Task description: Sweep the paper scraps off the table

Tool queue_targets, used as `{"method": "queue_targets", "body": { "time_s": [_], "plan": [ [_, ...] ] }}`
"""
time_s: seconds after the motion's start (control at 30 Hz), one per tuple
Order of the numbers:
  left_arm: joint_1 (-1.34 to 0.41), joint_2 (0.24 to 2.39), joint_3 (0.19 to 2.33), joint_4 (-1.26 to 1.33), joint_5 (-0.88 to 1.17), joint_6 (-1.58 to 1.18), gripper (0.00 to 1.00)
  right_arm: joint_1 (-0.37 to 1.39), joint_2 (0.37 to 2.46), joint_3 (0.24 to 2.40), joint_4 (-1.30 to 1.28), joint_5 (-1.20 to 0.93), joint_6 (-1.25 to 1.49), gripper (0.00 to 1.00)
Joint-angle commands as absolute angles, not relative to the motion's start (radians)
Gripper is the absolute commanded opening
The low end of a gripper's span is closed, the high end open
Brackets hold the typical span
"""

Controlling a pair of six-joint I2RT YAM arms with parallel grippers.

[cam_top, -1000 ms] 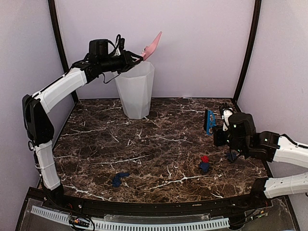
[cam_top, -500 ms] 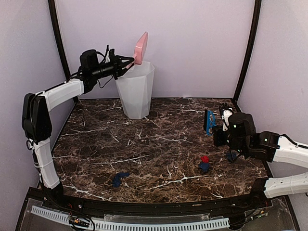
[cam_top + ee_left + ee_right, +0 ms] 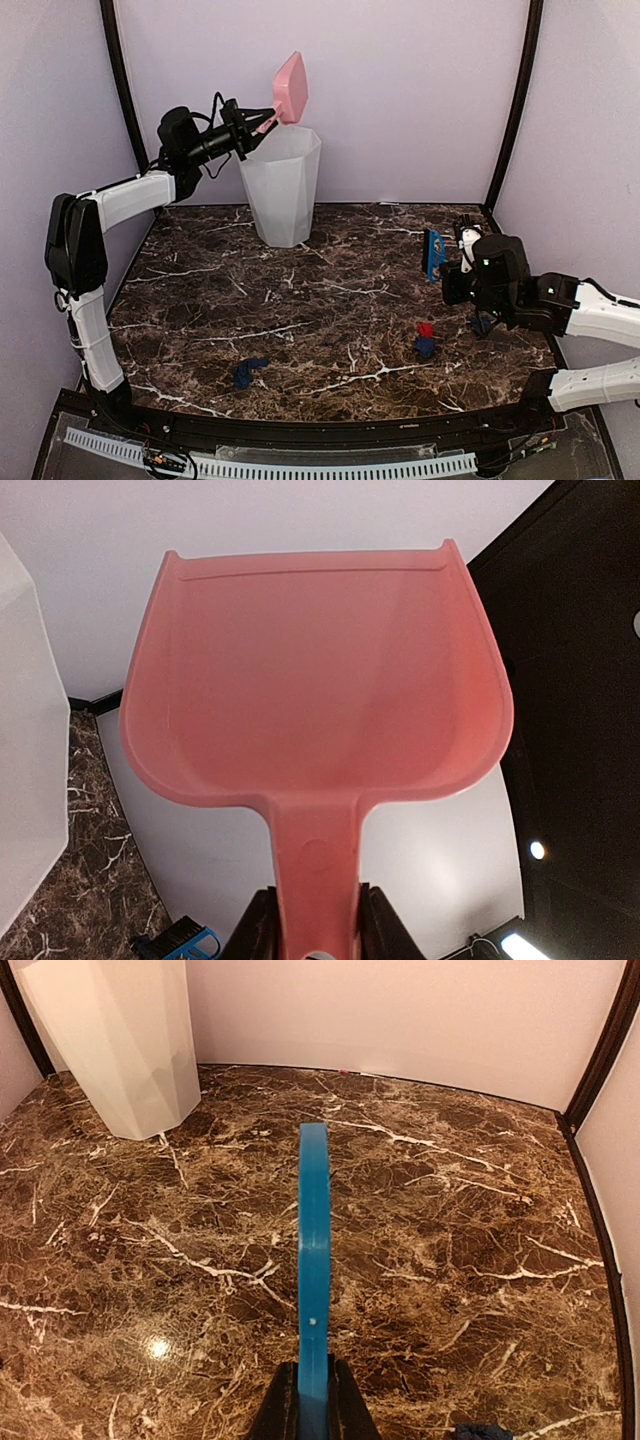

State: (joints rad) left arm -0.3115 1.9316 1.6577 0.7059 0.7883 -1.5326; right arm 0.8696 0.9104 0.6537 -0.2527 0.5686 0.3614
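My left gripper [image 3: 262,122] is shut on the handle of the pink dustpan [image 3: 290,88], held upright high over the white bin's rim. In the left wrist view the pan [image 3: 315,670] looks empty, its handle pinched in that gripper [image 3: 313,940]. My right gripper [image 3: 455,262] is shut on the blue hand brush [image 3: 434,253], raised above the table [image 3: 330,290] at the right; the brush [image 3: 314,1260] stands edge-on in the gripper [image 3: 314,1410]. Paper scraps lie on the table: a navy wad [image 3: 248,372] front left, a red one [image 3: 426,329] on a navy one [image 3: 425,347], and a navy one [image 3: 482,324] under the right arm.
A tall white bin [image 3: 283,185] stands at the back left of the table, also seen in the right wrist view [image 3: 115,1040]. Black frame posts [image 3: 515,100] rise at the back corners. A black rim [image 3: 330,432] runs along the table's front edge.
The left arm has drawn back to the left and turned the dustpan from tipped over the bin to upright. The right arm and the brush have stayed put.
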Motion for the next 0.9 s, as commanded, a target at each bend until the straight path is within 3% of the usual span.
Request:
{"method": "queue_targets", "body": {
  "time_s": [0.0, 0.37, 0.87],
  "plan": [
    [-0.305, 1.885, 1.677, 0.757, 0.815, -1.517, 0.00, 0.862, 0.912, 0.652, -0.205, 0.567, 0.357, 0.00],
    [-0.309, 1.765, 1.683, 0.431, 0.780, -1.138, 0.00, 0.862, 0.912, 0.699, -0.274, 0.592, 0.381, 0.00],
    [-0.473, 1.572, 1.642, 0.024, 0.508, -0.569, 0.00, 0.850, 1.027, 0.869, -0.713, 0.959, 0.640, 0.00]
  ]
}}
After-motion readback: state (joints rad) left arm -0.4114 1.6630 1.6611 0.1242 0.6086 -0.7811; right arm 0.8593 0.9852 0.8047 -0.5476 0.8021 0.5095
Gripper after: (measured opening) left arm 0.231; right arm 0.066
